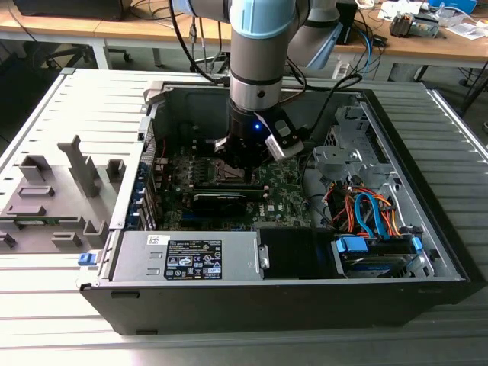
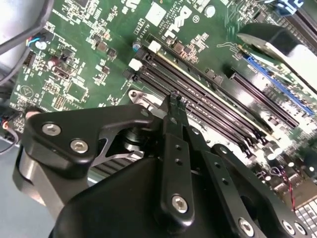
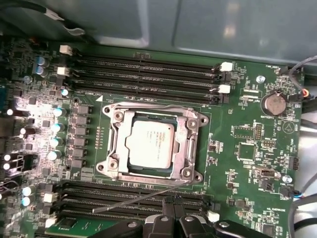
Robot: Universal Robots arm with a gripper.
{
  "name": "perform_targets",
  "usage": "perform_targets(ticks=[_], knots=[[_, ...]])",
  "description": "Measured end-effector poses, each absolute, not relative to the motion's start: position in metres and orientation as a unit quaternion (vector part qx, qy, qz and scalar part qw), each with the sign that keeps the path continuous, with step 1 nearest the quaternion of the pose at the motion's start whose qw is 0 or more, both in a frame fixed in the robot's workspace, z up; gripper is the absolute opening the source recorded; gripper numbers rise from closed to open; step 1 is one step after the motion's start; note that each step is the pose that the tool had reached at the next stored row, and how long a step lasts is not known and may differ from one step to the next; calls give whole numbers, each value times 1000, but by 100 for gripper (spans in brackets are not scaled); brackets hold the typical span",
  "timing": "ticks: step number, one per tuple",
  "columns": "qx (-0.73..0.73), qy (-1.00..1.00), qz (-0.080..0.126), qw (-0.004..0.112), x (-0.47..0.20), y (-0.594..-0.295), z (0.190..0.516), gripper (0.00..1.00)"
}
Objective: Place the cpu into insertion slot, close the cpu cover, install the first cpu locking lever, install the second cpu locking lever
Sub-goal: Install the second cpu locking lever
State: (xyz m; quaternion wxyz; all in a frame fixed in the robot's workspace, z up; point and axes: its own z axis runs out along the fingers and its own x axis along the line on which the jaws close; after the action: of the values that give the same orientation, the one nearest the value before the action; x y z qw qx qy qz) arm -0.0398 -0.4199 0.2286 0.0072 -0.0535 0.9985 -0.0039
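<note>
Cpu (image 3: pixel 150 145) seated in insertion slot (image 3: pixel 115 148), cpu cover (image 3: pixel 194 130) shut over it.

Bright even light, case interior shadowed, slight blur

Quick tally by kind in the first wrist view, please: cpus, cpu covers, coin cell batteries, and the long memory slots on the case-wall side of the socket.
cpu: 1
cpu cover: 1
coin cell battery: 1
long memory slots toward the case wall: 4
Total: 7
</note>
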Motion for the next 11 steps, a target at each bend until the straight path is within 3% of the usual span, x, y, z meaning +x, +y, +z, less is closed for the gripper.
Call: perform_targets(ticks=[11], knots=[[-54, 999, -4, 7, -61, -416, 219, 11]])
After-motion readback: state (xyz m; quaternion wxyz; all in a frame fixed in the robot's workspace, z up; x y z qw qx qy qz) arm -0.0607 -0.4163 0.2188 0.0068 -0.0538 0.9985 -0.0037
